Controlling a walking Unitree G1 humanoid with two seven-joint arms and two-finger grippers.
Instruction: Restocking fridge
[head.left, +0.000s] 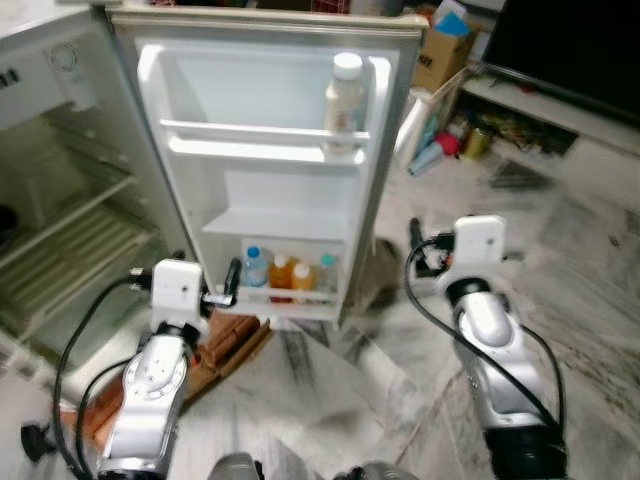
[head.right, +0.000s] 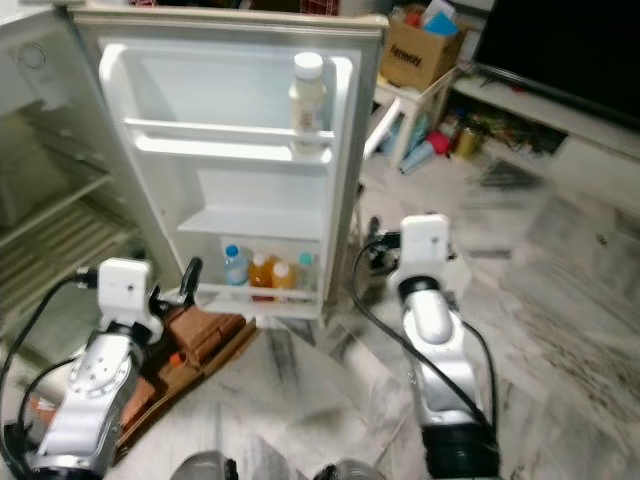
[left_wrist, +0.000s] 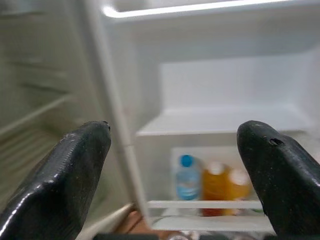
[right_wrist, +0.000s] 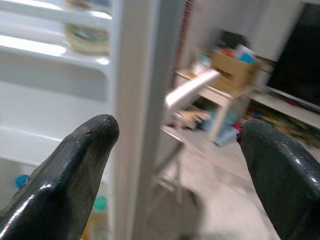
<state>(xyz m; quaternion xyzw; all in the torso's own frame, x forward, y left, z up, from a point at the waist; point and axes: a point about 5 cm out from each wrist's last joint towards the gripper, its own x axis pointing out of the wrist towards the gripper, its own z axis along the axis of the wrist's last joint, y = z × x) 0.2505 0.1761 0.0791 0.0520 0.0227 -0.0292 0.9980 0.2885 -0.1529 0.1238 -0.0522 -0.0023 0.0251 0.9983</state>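
Left eye view: a fridge door (head.left: 270, 150) is seen swung wide open and facing the robot, with the fridge cabinet (head.left: 60, 220) and its wire shelves to the left of it. On the door's upper shelf, at its right end, a white bottle (head.left: 344, 98) with a white cap is stood upright behind the rail. In the bottom door shelf four bottles are lined up side by side: a clear bottle with a blue cap (head.left: 254, 267) at the left, two orange bottles (head.left: 281, 272) (head.left: 302, 276) next to it, and a bottle with a green cap (head.left: 326, 272) at the right end. The left gripper (head.left: 228, 285) is held near the left end of that bottom shelf, just beside the blue-capped bottle; in the left wrist view its fingers (left_wrist: 60, 185) are spread wide with nothing between them. The right gripper (head.left: 416, 243) is raised to the right of the door's free edge, apart from it, and in the right wrist view its fingers (right_wrist: 65, 180) are likewise parted and empty. A brown wooden board (head.left: 225, 345) is laid on the marble floor (head.left: 330, 400) below the door. Far right, a cardboard box (head.left: 442, 52) is set on a small white table (head.left: 440, 95), beside a dark television (head.left: 570, 45) on a low stand.
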